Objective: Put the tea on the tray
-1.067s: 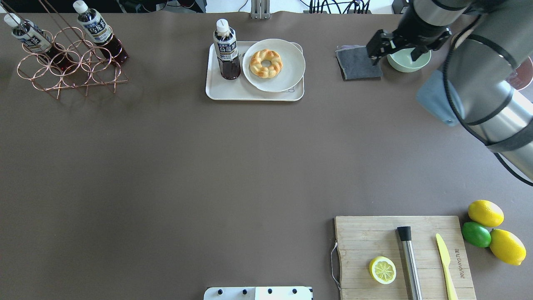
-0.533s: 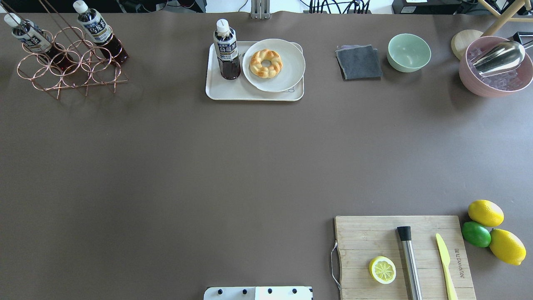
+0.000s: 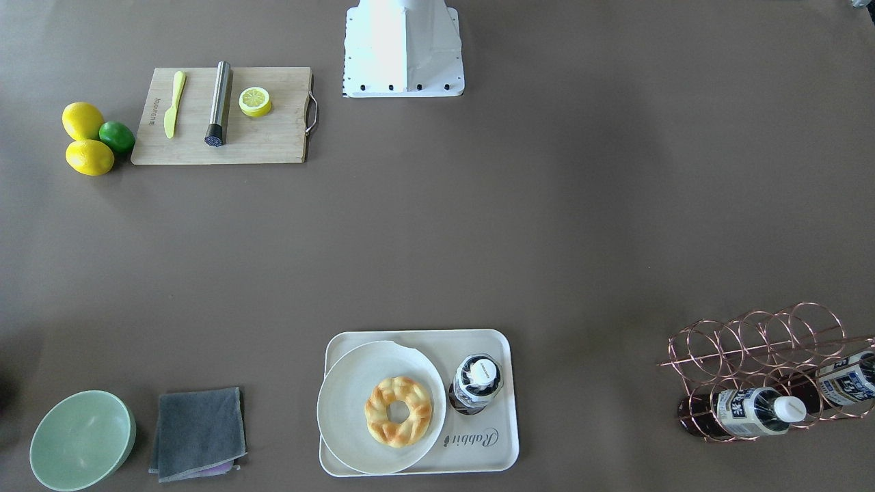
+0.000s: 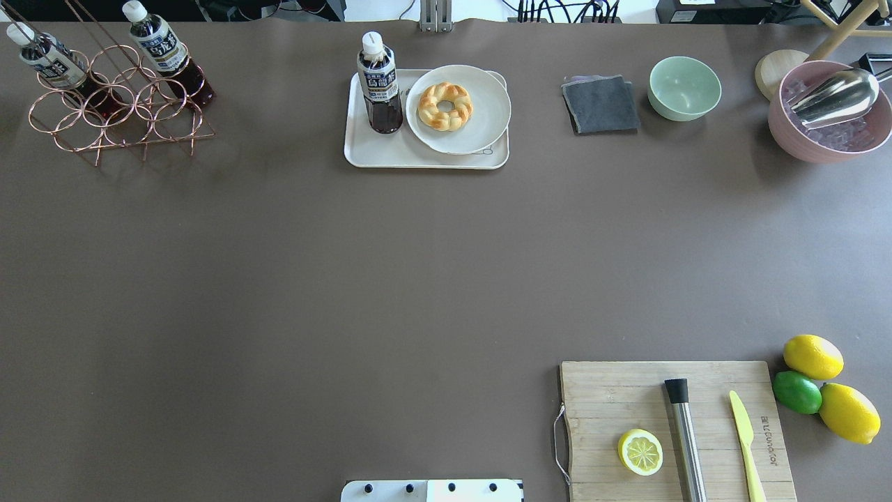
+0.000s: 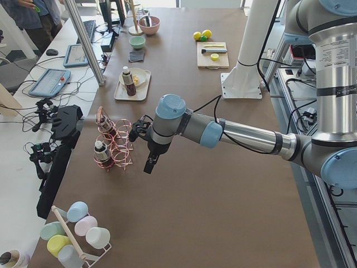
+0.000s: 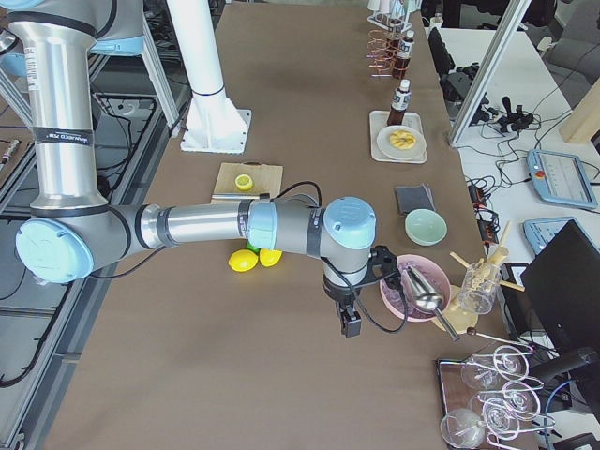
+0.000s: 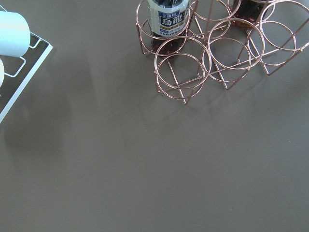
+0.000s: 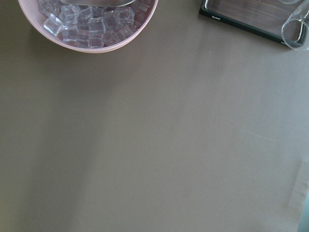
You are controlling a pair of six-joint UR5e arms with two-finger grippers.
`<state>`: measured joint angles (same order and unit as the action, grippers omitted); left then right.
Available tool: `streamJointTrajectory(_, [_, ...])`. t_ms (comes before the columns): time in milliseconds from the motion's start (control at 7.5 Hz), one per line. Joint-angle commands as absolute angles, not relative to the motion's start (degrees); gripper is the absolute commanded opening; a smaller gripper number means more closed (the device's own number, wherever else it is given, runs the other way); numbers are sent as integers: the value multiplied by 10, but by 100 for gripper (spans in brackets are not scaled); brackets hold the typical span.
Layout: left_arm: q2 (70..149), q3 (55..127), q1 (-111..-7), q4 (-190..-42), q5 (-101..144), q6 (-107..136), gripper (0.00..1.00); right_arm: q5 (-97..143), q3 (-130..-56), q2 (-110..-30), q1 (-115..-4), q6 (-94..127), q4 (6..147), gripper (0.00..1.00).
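Observation:
One tea bottle (image 4: 380, 87) stands upright on the left part of the cream tray (image 4: 369, 155), beside the plate; it also shows in the front view (image 3: 477, 383) on the tray (image 3: 489, 447). Two more tea bottles (image 4: 50, 59) (image 4: 162, 47) stand in the copper rack (image 4: 115, 115). One racked bottle (image 7: 167, 18) shows at the top of the left wrist view. My left gripper (image 5: 150, 163) hangs just beside the rack; I cannot tell if it is open. My right gripper (image 6: 349, 323) hangs near the pink ice bowl (image 6: 417, 289); I cannot tell its state.
A round plate (image 4: 488, 122) with a braided bread ring (image 4: 445, 105) fills the tray's right part. A grey cloth (image 4: 601, 104), green bowl (image 4: 684, 87) and ice bowl (image 4: 829, 122) stand along the far edge. A cutting board (image 4: 606, 397) and citrus (image 4: 812, 356) lie near right.
The right arm, which hung over the green bowl a second ago, has left the overhead view. The bottles, tray and plate have not moved.

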<state>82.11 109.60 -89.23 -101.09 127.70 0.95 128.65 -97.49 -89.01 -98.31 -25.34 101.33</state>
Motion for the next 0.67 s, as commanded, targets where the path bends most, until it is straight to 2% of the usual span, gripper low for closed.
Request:
streamJointTrajectory(0, [800,1091,-916,-1017,1274,-17,97,1286,-948,-896,-1012,-274,1012,100])
streamJointTrajectory(533, [800,1092,-915,-1018,1276,-13,97,1286,-951,-896,-1020,-274,1012,100])
